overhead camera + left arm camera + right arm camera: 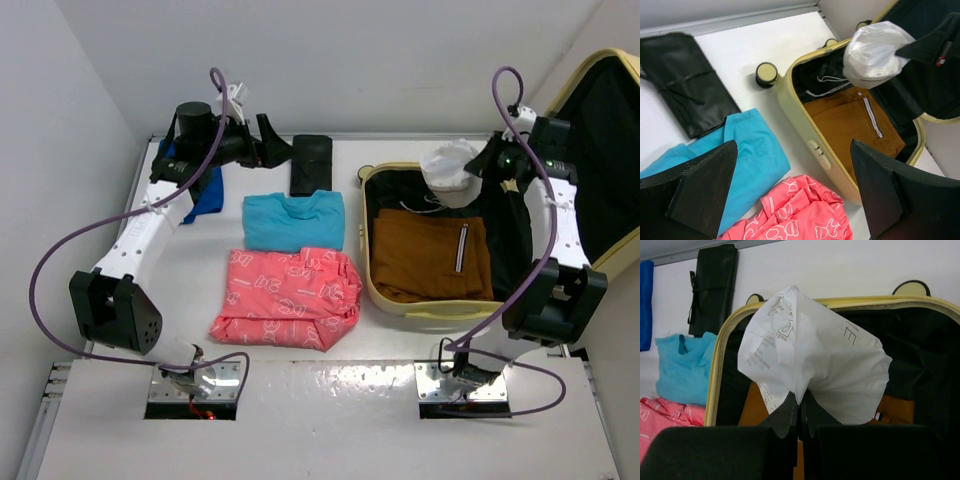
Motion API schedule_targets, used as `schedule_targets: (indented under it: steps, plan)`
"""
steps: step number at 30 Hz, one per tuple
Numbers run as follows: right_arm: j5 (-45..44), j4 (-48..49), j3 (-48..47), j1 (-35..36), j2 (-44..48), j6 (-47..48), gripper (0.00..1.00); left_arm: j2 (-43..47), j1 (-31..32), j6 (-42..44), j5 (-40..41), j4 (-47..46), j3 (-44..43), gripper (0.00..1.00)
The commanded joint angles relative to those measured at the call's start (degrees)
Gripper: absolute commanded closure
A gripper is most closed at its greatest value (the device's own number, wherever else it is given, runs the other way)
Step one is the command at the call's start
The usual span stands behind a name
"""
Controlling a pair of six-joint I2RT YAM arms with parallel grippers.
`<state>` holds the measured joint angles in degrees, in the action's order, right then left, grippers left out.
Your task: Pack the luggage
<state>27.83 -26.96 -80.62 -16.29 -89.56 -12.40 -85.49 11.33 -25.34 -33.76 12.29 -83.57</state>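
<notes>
**Item 1. The luggage** (367, 245). Pale yellow hard shell with black lining. It is laid flat and open on the right half of the bench, with its base close to the right edge. The lid is raised past the far right corner. A folded brown garment (432, 255) is already inside.
- Handling, as judged: the shell is stiff, bulky and smooth, so it is likely to slip under narrow fingers. It is thought too heavy to be lifted by one arm.
- Hold, as judged: best taken at the rim of the base or at the free edge of the lid. The rounded corners are to be avoided.

**Item 2. White plastic bag** (810, 365). It is held over the far end of the luggage's base. It appears light, soft and crinkly.

**Item 3. Right pincer** (800, 407). It is clenched on the gathered neck of the bag.

**Item 4. Left pincer** (792, 150). It is released, with the fingers spread wide and nothing between them. It is poised near the far left corner.

**Item 5. Unpacked goods, left of the luggage.**
- A black pouch (311, 163) lies by the far edge.
- A teal shirt (293, 220) lies at mid-bench.
- A pink patterned garment (288, 298) lies nearer the front edge.
- All are soft and are best pinched at a folded edge.
</notes>
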Motion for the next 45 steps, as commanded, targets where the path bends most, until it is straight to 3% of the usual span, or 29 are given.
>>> schedule_targets:
  steps: [1, 13, 21, 28, 32, 40, 45]
  plan:
    - [3.98, -0.01, -3.23, -1.98, -0.17, 0.01, 1.00, -0.63, -1.14, 1.09, 0.10, -2.62, 1.04, 0.00]
    - [5.21, 4.72, 0.29, -6.37, -8.78, 11.06, 1.00, -1.78, -1.66, 1.09, 0.80, -3.68, 3.33, 0.00]
    - [1.70, -0.20, -2.79, -10.42, -15.29, 17.67, 0.99, -3.10, -2.19, 1.61, 2.38, -3.68, 3.33, 0.00]
    - [-3.84, -0.73, -2.53, -11.04, -14.08, 19.88, 0.45, -2.58, -2.19, 4.16, 7.82, -2.01, 6.83, 0.00]
    - [-2.27, 0.06, -2.35, -10.86, -8.82, 18.04, 0.26, -1.08, -2.19, 4.78, 10.02, -1.48, 8.50, 0.00]
    - [10.39, -7.29, -4.99, -4.37, 6.14, 10.74, 0.18, 5.24, -5.53, 3.99, 15.73, 1.75, 14.83, 0.00]
    - [17.42, -10.30, 8.86, 9.66, 17.10, 8.81, 0.17, 8.06, -11.58, 6.35, 15.84, 10.54, 18.35, 0.00]
